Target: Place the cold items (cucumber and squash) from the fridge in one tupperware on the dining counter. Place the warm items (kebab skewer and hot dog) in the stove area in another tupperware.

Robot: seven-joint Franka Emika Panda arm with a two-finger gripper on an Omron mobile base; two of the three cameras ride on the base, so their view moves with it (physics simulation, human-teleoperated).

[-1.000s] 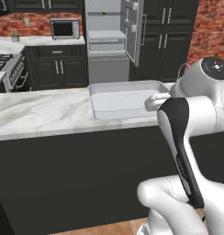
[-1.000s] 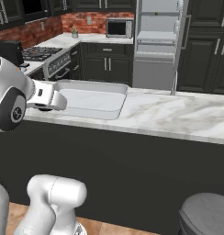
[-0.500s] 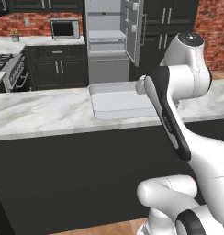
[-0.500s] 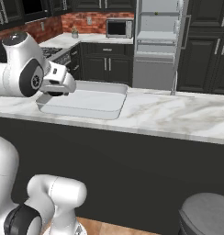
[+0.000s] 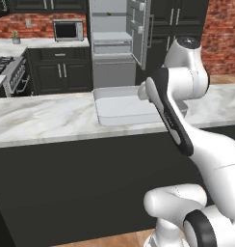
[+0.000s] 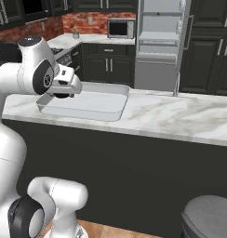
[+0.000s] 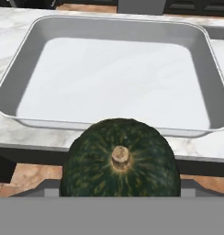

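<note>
Dark cabinets and a red brick wall are seen at the back of the kitchen, where a fridge [image 5: 117, 41] stands with its door open, a microwave [image 5: 67, 30] is set on the rear counter at about 10 o'clock from it, and a stove [image 5: 6, 72] is found at the far left. Across the front, a marble desk [image 5: 42, 118] is stretched, and on it a shallow white tupperware [image 5: 124, 106] is placed, with nothing inside it in the hand view [image 7: 118, 82]. Over the near edge of the tupperware [image 6: 87, 102] the end effector [image 6: 59, 93] is held. A dark green squash [image 7: 120, 160] with its tan stem turned to the camera is seen at 6 o'clock in the hand view, very near the camera, and it is grasped by the end effector, whose jaws stand wide around it; the fingertips themselves are hidden by it. The squash is held above the desk edge, just in front of the tupperware and not inside it.
</note>
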